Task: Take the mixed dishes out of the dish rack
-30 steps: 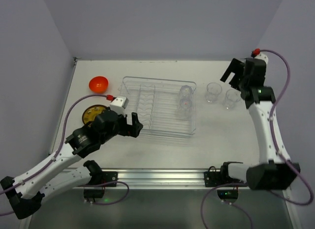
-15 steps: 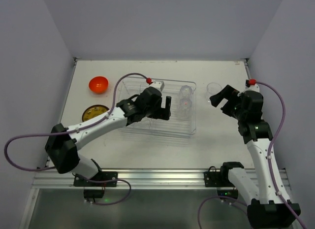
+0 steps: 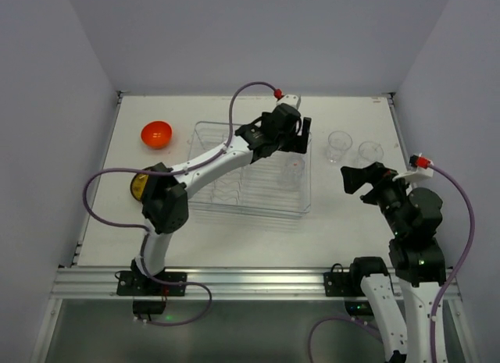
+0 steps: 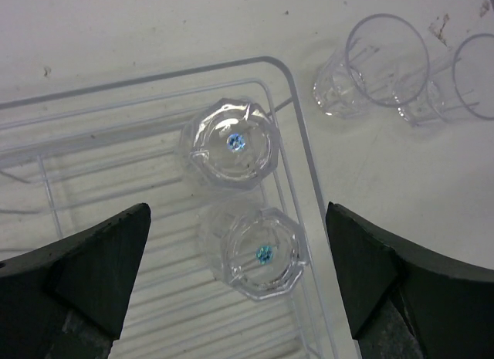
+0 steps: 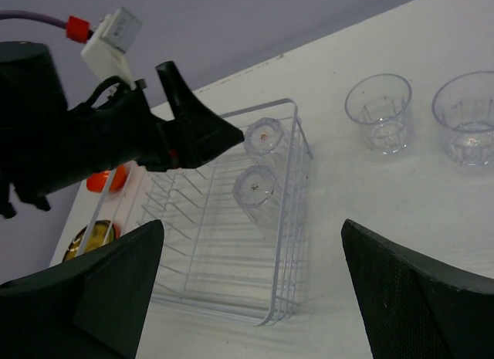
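Note:
The clear dish rack [image 3: 234, 183] lies mid-table. My left gripper [image 3: 293, 137] hovers open over its far right corner. In the left wrist view [image 4: 239, 274] its jaws stand wide above two upside-down clear cups, one farther [image 4: 230, 143] and one nearer [image 4: 258, 253], inside the rack [image 4: 100, 181]. Two upright clear cups [image 3: 339, 144] [image 3: 369, 152] stand on the table right of the rack. My right gripper [image 3: 359, 178] is open and empty, right of the rack [image 5: 224, 274]. The orange bowl [image 3: 156, 133] sits left of the rack.
A yellow-brown plate [image 3: 139, 183] lies left of the rack, partly hidden by the left arm. Walls close the table on the left, far and right sides. The right wrist view shows the left gripper [image 5: 193, 131] over the rack cups [image 5: 255, 191].
My left arm swung from the rack's near left side across to its far right corner, over the cups. My right arm drew back from the far right corner toward the near side.

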Controlling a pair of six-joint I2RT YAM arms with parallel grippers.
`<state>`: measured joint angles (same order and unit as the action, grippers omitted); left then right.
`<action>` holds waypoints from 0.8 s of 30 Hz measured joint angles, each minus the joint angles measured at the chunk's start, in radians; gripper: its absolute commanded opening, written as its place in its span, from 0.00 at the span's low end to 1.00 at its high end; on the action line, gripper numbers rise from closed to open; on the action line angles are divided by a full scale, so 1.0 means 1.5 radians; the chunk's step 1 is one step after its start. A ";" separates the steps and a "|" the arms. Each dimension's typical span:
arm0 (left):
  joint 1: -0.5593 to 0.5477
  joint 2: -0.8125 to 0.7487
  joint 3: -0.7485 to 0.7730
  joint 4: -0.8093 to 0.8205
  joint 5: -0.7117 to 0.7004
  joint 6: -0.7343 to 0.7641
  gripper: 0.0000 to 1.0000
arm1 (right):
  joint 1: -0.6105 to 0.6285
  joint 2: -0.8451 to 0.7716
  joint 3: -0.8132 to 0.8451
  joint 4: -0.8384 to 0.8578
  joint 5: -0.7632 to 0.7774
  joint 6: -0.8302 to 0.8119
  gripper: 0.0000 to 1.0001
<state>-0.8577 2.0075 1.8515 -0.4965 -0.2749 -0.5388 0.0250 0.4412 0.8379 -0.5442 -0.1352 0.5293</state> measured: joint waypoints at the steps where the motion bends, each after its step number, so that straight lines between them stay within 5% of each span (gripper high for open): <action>1: 0.000 0.026 0.029 0.000 -0.002 0.006 1.00 | 0.000 -0.013 0.000 -0.002 -0.005 -0.004 0.99; 7: 0.009 0.135 0.117 0.002 0.002 0.041 1.00 | 0.000 -0.041 0.000 -0.008 -0.040 -0.017 0.99; 24: 0.035 0.221 0.152 0.043 0.045 0.083 0.90 | 0.006 -0.042 -0.008 -0.013 -0.082 -0.033 0.99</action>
<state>-0.8055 2.3390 2.0789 -0.4320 -0.2070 -0.4145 0.0338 0.3786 0.8253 -0.5640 -0.2577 0.4797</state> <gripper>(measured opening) 0.916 0.990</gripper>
